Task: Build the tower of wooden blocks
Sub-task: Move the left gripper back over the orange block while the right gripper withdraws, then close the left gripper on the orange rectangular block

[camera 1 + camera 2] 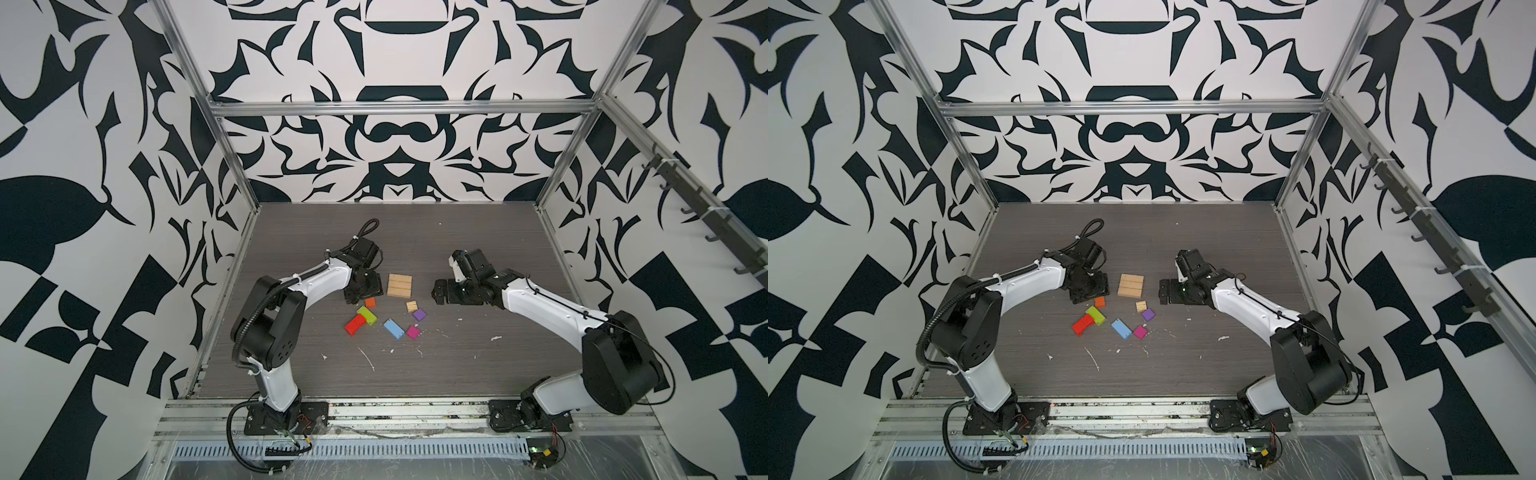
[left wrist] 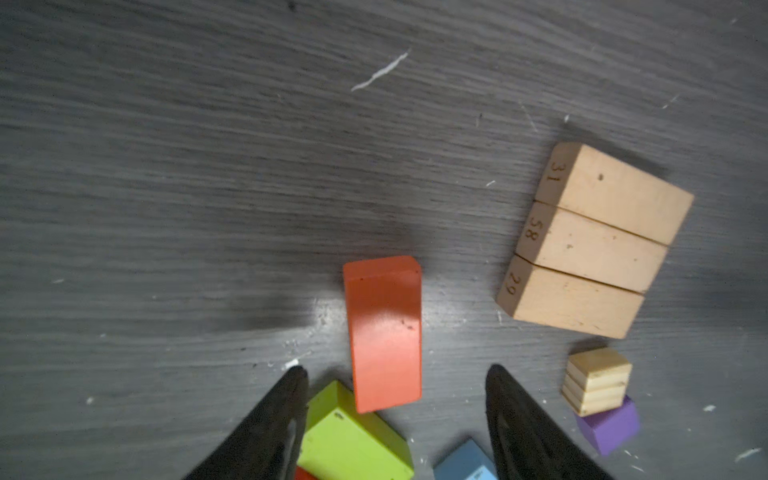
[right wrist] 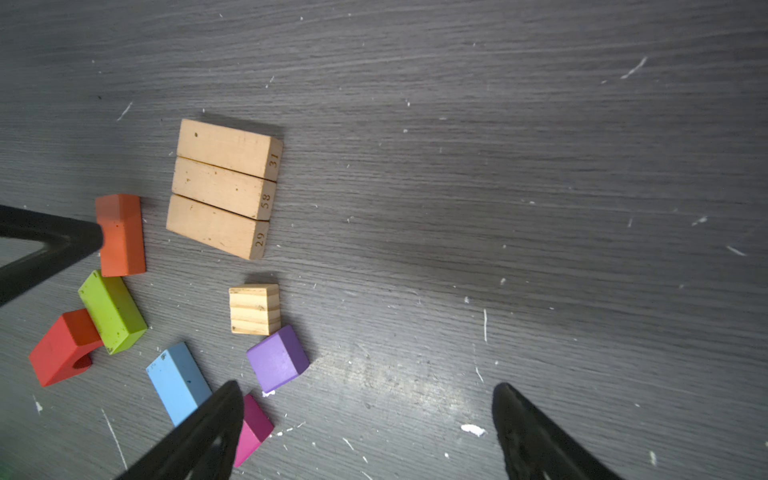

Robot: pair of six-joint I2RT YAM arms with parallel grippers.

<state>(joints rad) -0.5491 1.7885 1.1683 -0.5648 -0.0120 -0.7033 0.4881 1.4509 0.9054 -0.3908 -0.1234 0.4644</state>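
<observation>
Three tan oblongs (image 1: 400, 285) lie side by side as a flat base (image 3: 224, 187). The other wood blocks are loose in front of it: orange (image 1: 370, 302), lime-green (image 1: 367, 314), red (image 1: 354, 324), blue (image 1: 394, 328), a tan cube (image 1: 412, 306), a purple cube (image 1: 419, 314) and a magenta cube (image 1: 413, 332). My left gripper (image 2: 392, 372) hangs low over the orange block (image 2: 384, 332), its jaws straddling the near end with a gap on each side. My right gripper (image 3: 370, 390) is open over bare table, right of the purple cube (image 3: 277, 358).
The dark wood-grain table (image 1: 478, 257) carries white scuffs and flecks. Metal frame posts and patterned walls enclose it on three sides. The green block (image 2: 353, 436) lies against the left gripper's fingers (image 2: 286, 399), and the orange block (image 2: 465, 461) sits between the jaws, further back.
</observation>
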